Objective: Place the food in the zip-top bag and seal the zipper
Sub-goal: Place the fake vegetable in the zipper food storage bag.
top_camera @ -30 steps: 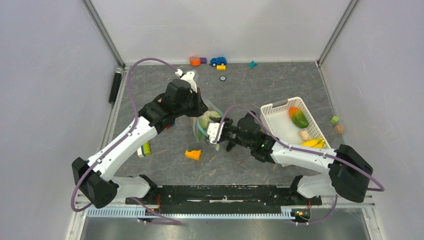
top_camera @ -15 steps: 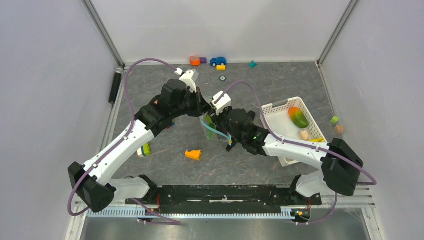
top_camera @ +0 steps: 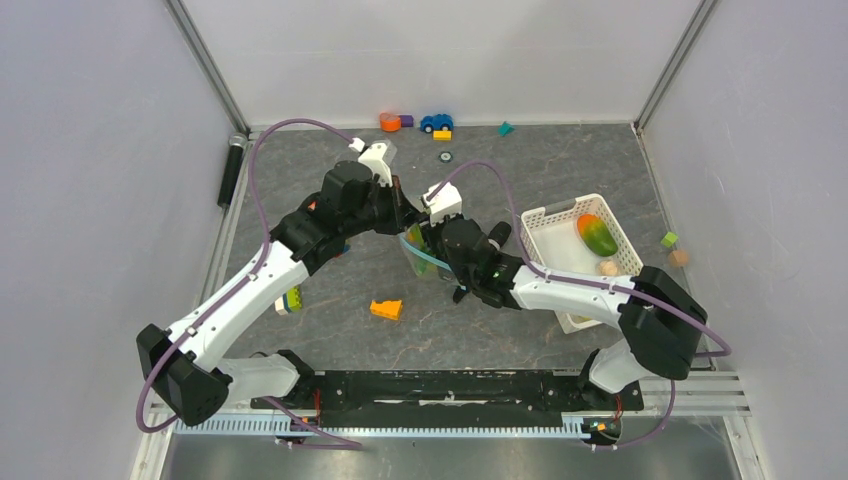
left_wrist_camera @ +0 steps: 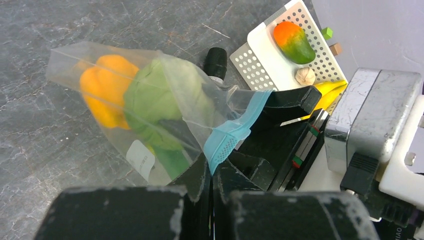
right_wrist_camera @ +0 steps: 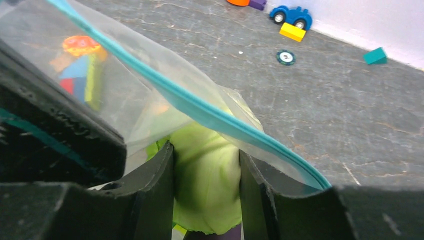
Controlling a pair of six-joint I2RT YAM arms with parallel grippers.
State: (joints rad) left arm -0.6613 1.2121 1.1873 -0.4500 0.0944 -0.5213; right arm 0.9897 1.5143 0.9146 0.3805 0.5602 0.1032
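Note:
The clear zip-top bag (left_wrist_camera: 75,60) hangs tilted above the table, and my left gripper (left_wrist_camera: 211,169) is shut on the end of its teal zipper (left_wrist_camera: 231,134). Inside lie an orange food piece (left_wrist_camera: 102,90) and a pale green, leafy one (left_wrist_camera: 160,92). My right gripper (right_wrist_camera: 206,170) reaches into the bag's mouth, shut on that green food (right_wrist_camera: 206,185), with the zipper (right_wrist_camera: 200,114) running just above its fingers. In the top view both grippers meet at the bag (top_camera: 418,258) mid-table. More food lies in the basket: a red-green fruit (top_camera: 597,236), a yellow piece (left_wrist_camera: 331,89) and a small beige one (left_wrist_camera: 305,76).
The white slotted basket (top_camera: 556,210) stands right of the bag. An orange wedge (top_camera: 386,309) and stacked blocks (top_camera: 290,298) lie near the left arm. A toy car (top_camera: 436,122) and small blocks (top_camera: 441,134) line the back wall. A black cylinder (top_camera: 231,172) lies at the left edge.
My right gripper has swung up from beside the bag and gone into its mouth with the green food. The left gripper has kept its hold and lifted the zipper edge a little.

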